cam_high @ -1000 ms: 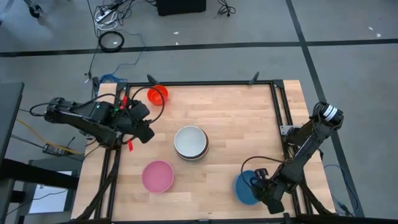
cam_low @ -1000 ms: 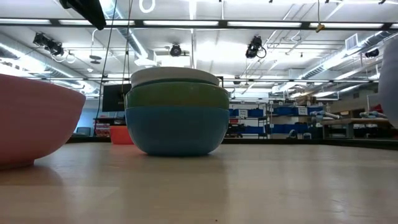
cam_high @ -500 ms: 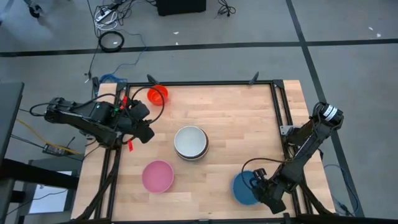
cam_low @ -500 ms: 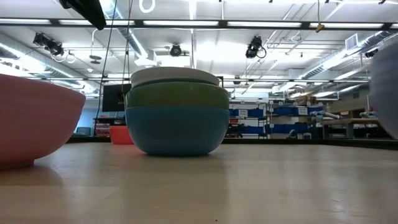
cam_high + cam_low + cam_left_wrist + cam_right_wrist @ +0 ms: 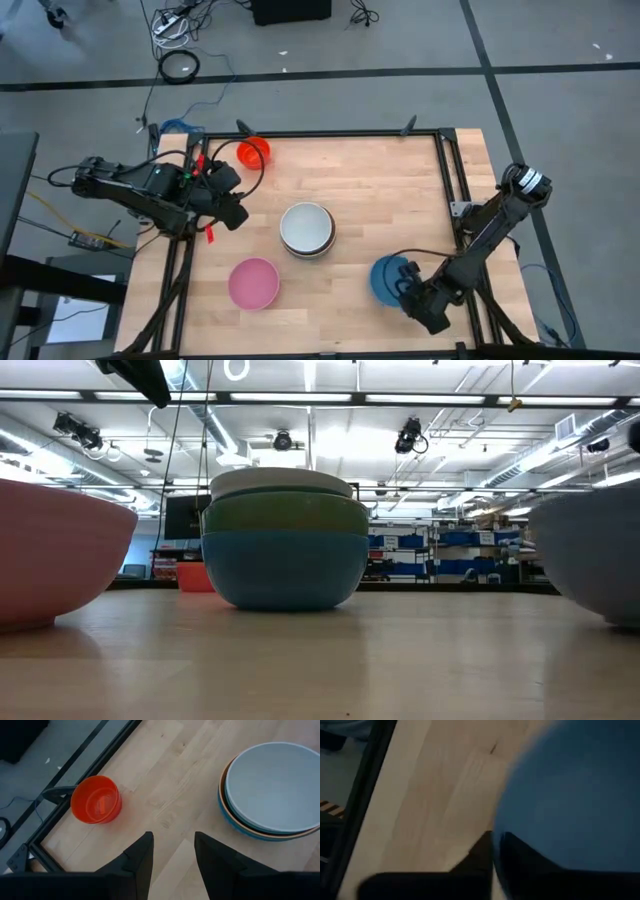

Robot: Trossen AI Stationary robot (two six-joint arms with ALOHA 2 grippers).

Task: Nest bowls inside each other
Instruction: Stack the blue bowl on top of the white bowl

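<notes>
A stack of nested bowls (image 5: 307, 229), white one on top, stands mid-table. The small red bowl (image 5: 253, 153) sits at the far left, the pink bowl (image 5: 253, 283) near the front left. The blue bowl (image 5: 385, 280) is at the front right, with my right gripper (image 5: 407, 291) shut on its rim. My left gripper (image 5: 238, 212) hangs open above the table's left side, between the red bowl (image 5: 96, 799) and the stack (image 5: 272, 790), with nothing between its fingers. My right gripper pinches the blue bowl's rim (image 5: 496, 836) on its near right side, one finger (image 5: 481, 851) outside the wall and the other inside the bowl. The fingers come steeply from above. Whether the bowl's base rests on the table I cannot tell.
A black metal frame (image 5: 445, 170) runs along the table's far and right edges, close to my right arm. Bare wood lies between the stack and the blue bowl.
My right gripper has moved a little toward the table's left and far side with the blue bowl. The bowl has shifted the same way and now shows at the right of the low view.
</notes>
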